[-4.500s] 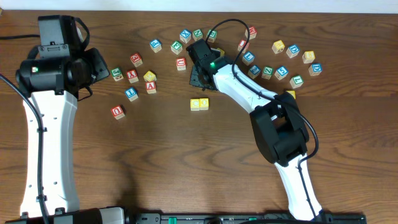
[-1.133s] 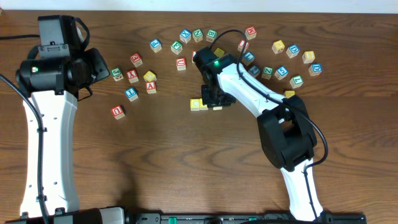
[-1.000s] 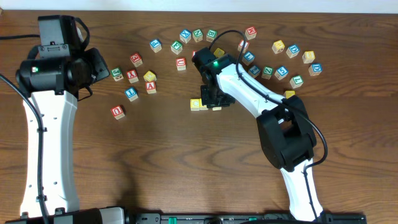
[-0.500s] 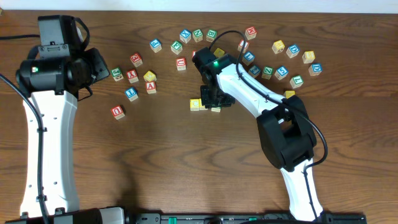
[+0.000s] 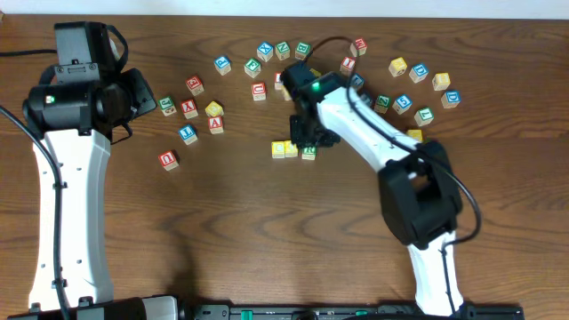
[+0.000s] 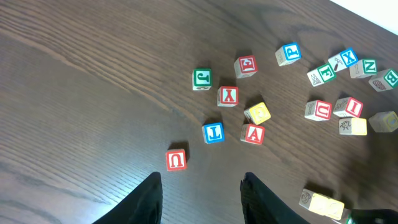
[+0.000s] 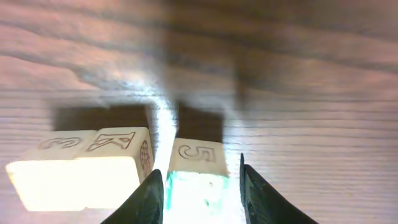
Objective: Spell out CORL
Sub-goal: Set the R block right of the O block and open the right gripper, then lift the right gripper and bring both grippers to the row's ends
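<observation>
The right claw (image 7: 199,186) straddles a small green-faced wooden cube (image 7: 198,155) beside two pale yellow wooden cubes (image 7: 81,163), its jaws slightly spread. The cube is probably light, stiff and smooth; pinch opposite flat sides.

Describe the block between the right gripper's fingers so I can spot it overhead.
Find the short row of three blocks under the right gripper. It is the green-faced block at the row's right end, slightly apart from the two touching yellow blocks.

A robotics lab: white-and-black left arm (image 5: 67,196) and right arm (image 5: 360,129) rise from the frame's lower edge over a dark wood counter (image 5: 231,231).
</observation>
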